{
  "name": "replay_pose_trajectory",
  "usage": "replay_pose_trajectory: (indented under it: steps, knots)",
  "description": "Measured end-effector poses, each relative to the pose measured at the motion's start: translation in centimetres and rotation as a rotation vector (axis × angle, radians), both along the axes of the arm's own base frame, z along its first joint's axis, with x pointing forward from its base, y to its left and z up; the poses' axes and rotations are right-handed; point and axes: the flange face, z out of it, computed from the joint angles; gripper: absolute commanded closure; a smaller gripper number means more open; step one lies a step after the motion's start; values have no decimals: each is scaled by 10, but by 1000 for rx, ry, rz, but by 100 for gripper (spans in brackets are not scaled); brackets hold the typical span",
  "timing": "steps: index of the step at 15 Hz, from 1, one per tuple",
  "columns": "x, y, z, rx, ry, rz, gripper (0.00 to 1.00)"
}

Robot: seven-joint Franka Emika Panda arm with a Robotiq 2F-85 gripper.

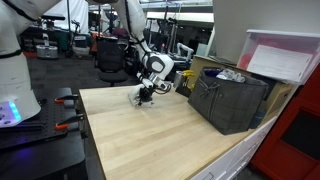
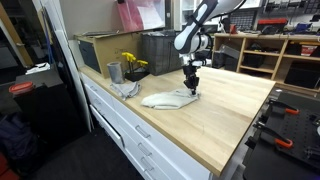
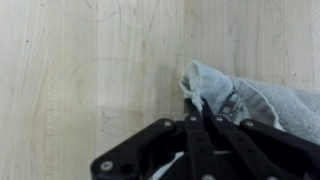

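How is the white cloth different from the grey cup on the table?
The cloth lies flat and crumpled; the cup stands upright. The cloth is whitish; the cup is darker grey. The gripper pinches the cloth's edge, while the cup stands apart from it. Both rest on the wooden table.

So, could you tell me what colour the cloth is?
The cloth is pale grey-white, clearest in the wrist view.

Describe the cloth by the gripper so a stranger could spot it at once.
Find the wooden worktop. Near its middle, at the tip of the gripper, lies a white cloth. It is flat, pale and crumpled, unlike the upright grey cup nearby.
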Motion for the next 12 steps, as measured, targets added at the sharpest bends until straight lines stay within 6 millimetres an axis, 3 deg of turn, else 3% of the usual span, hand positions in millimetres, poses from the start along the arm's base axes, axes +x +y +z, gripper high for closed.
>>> replay_pose_trajectory:
  steps: [3,10,11,12]
  knots:
    - [-1,-27,3,-64,1,1,98]
    - [6,-123,33,-325,-18,2,98]
    - [8,-134,39,-355,-26,-2,73]
    - [12,-143,45,-383,-36,-8,67]
